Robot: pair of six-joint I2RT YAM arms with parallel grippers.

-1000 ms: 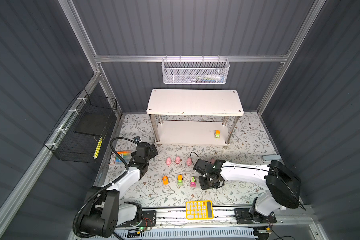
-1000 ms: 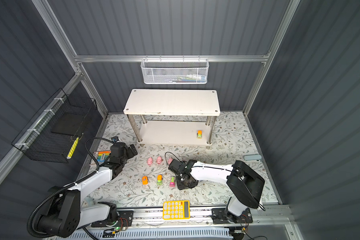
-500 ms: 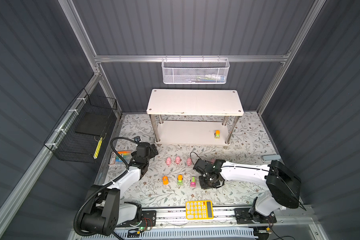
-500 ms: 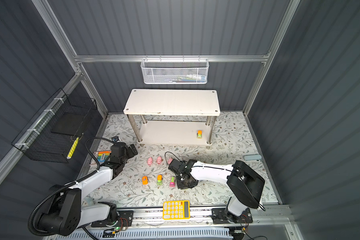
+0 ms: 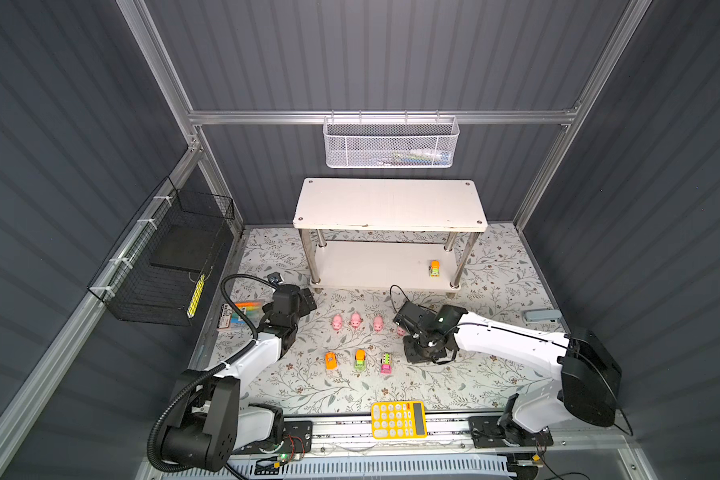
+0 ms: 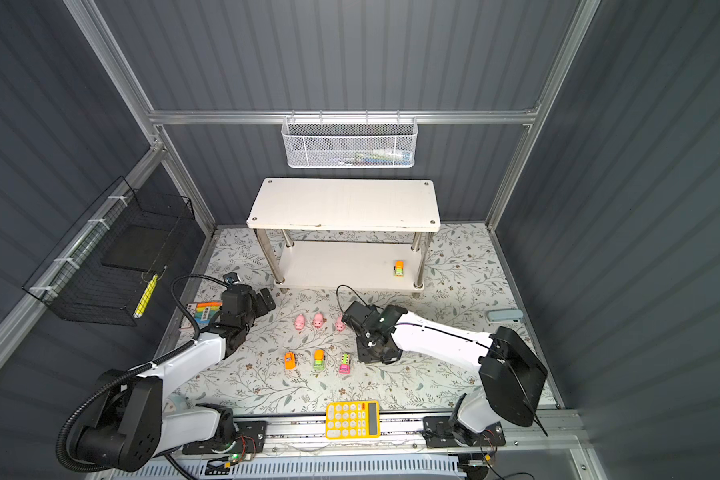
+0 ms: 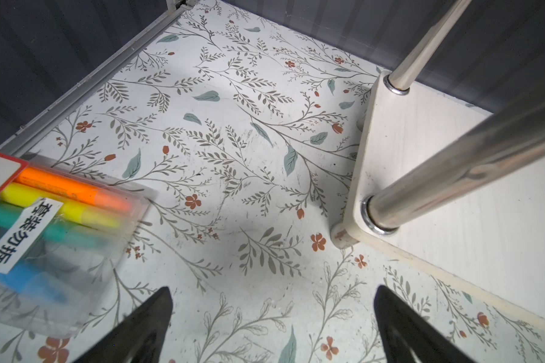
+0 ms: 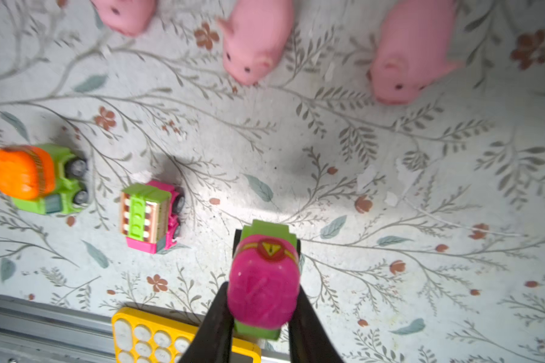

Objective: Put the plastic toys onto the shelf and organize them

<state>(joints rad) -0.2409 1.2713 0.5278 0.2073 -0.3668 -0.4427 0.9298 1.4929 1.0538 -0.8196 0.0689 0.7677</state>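
Pink-domed toy vehicle (image 8: 262,276) snug between jaws of the right pincer (image 8: 261,290)

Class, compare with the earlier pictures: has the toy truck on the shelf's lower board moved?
No. The toy truck stays on the shelf, at the same spot beside the chrome leg.

Marker pack (image 7: 60,220) label: 套装勿拆; pink vehicle (image 8: 263,283): triangle emblem

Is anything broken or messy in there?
Nothing is spilled: the pigs and the cars sit in neat rows. Only the flowery mat looks worn, with small white scuffed patches in the right wrist view.
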